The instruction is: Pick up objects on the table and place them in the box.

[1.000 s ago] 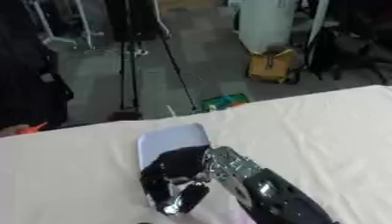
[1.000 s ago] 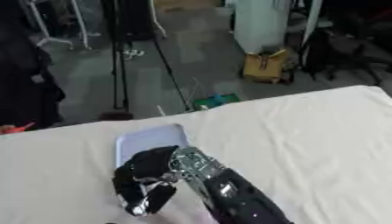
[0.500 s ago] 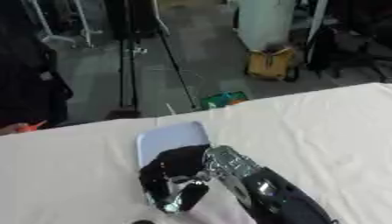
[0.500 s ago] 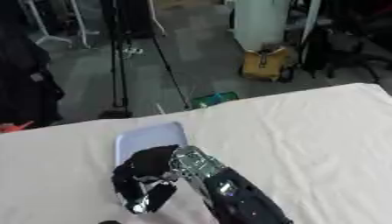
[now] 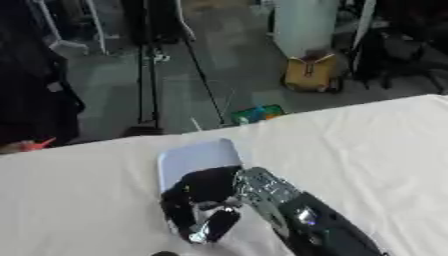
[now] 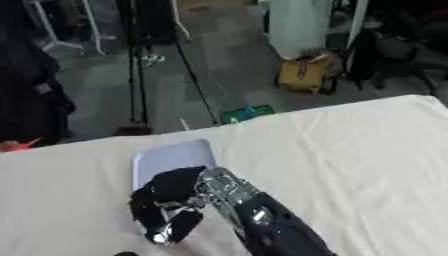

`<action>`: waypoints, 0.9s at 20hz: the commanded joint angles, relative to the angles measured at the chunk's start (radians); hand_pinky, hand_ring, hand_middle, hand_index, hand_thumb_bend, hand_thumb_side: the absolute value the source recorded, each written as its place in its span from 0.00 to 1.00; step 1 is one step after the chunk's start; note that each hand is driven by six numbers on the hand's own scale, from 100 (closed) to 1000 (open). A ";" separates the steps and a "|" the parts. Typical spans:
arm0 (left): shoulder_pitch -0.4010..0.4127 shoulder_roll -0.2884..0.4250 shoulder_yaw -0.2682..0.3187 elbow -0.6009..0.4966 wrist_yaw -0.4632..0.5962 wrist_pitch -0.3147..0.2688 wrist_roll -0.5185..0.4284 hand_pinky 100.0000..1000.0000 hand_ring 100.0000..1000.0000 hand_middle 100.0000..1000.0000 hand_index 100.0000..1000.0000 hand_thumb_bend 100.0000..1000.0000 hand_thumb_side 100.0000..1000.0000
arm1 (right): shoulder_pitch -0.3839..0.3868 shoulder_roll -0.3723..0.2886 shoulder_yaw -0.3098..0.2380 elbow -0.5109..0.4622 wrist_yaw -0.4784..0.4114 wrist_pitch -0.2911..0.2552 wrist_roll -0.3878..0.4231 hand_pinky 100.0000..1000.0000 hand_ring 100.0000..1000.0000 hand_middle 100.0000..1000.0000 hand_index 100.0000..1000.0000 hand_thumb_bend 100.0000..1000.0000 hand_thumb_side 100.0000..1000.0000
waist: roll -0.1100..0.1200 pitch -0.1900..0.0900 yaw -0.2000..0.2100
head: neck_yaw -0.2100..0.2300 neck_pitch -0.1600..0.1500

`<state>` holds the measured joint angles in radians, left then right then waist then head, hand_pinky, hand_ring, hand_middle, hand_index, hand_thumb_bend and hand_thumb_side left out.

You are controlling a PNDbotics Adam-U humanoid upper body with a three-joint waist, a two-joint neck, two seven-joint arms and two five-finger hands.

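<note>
A flat pale blue box [image 5: 196,157] lies on the white tablecloth [image 5: 367,145] near the table's far edge. My right hand [image 5: 207,196], black with a silvery wrist, reaches in from the lower right and hangs over the box's near end, covering that part of it. Something small and shiny [image 5: 203,233] shows at the low end of the hand. I cannot make out whether it is a held thing or part of the hand. My left hand shows in neither view.
A small dark round thing [image 5: 162,254] peeks in at the bottom edge, left of my arm. Beyond the table's far edge are the floor, tripod legs [image 5: 144,75], a yellow bag [image 5: 308,74] and a green item [image 5: 257,114].
</note>
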<state>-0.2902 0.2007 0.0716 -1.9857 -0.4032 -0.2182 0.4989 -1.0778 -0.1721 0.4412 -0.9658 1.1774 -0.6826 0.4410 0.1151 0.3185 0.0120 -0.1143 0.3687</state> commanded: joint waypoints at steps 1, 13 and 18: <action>-0.004 0.018 0.007 -0.014 0.003 0.000 -0.004 1.00 1.00 1.00 0.89 0.00 1.00 | -0.012 -0.022 0.010 -0.030 -0.003 -0.224 0.218 1.00 1.00 1.00 1.00 0.12 0.91 | -0.004 -0.023 -0.002 | 0.008 0.006; -0.009 0.018 0.006 -0.014 0.007 -0.003 -0.007 1.00 1.00 1.00 0.89 0.00 1.00 | -0.057 -0.011 -0.046 -0.013 -0.001 -0.224 0.196 1.00 1.00 1.00 1.00 0.10 0.91 | 0.000 -0.016 0.006 | -0.018 -0.009; -0.012 0.017 0.004 -0.014 0.007 -0.004 -0.008 1.00 1.00 1.00 0.89 0.00 1.00 | -0.064 -0.001 -0.056 0.007 0.019 -0.224 0.180 1.00 1.00 1.00 1.00 0.09 0.91 | 0.000 -0.014 0.008 | -0.020 -0.012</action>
<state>-0.2902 0.2007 0.0716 -1.9857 -0.3966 -0.2202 0.4935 -1.1146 -0.1777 0.3972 -0.9540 1.1855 -0.7008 0.4229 0.1158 0.3218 0.0182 -0.1325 0.3667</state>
